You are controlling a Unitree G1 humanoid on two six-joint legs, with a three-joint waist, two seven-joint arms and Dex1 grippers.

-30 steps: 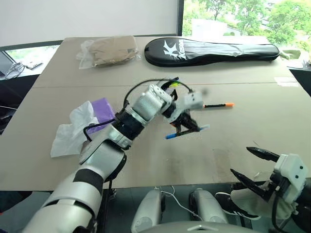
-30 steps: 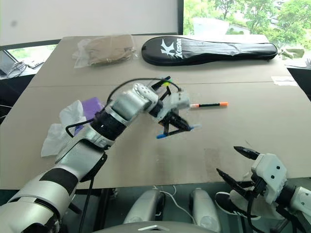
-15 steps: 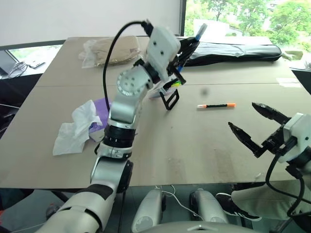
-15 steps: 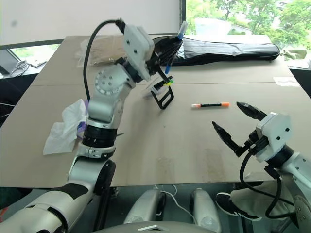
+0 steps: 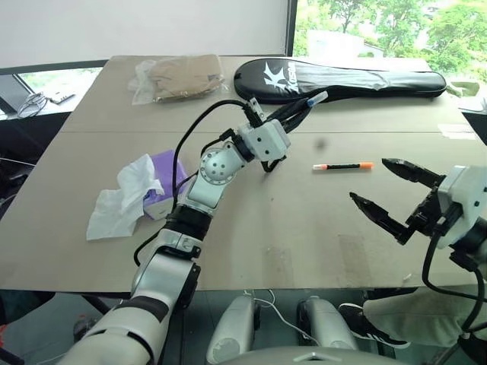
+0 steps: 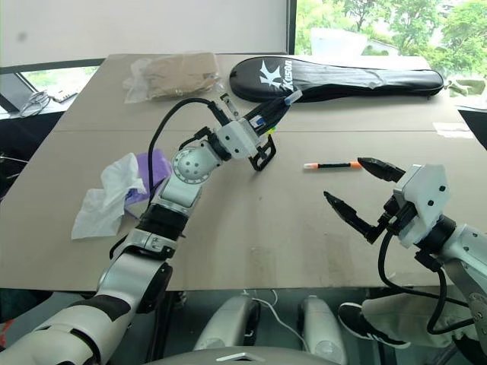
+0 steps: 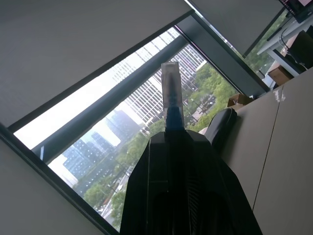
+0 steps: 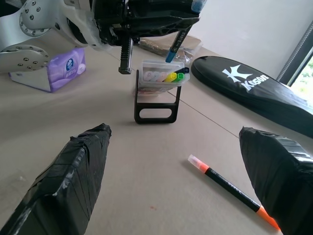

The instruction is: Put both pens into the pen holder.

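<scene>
My left gripper [image 6: 268, 115] pinches the blue pen [image 6: 278, 106] just above the pen holder [image 8: 161, 78] at upper centre, my right gripper [image 6: 354, 188] spread wide near the orange-tipped pen [image 6: 331, 164] on bare table [image 6: 251, 228].

Brown table [image 5: 91, 251]; white wall [image 5: 144, 26]; window [image 5: 380, 26], green trees outside.

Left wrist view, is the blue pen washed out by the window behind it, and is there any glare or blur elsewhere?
Left wrist view: the blue pen is backlit by bright window sky, its clear cap pale, the fingers below nearly black. Right wrist view: near fingers soft, the pen holder and the orange-tipped pen sharp. Left eye view: trees beyond the window overexposed.
</scene>
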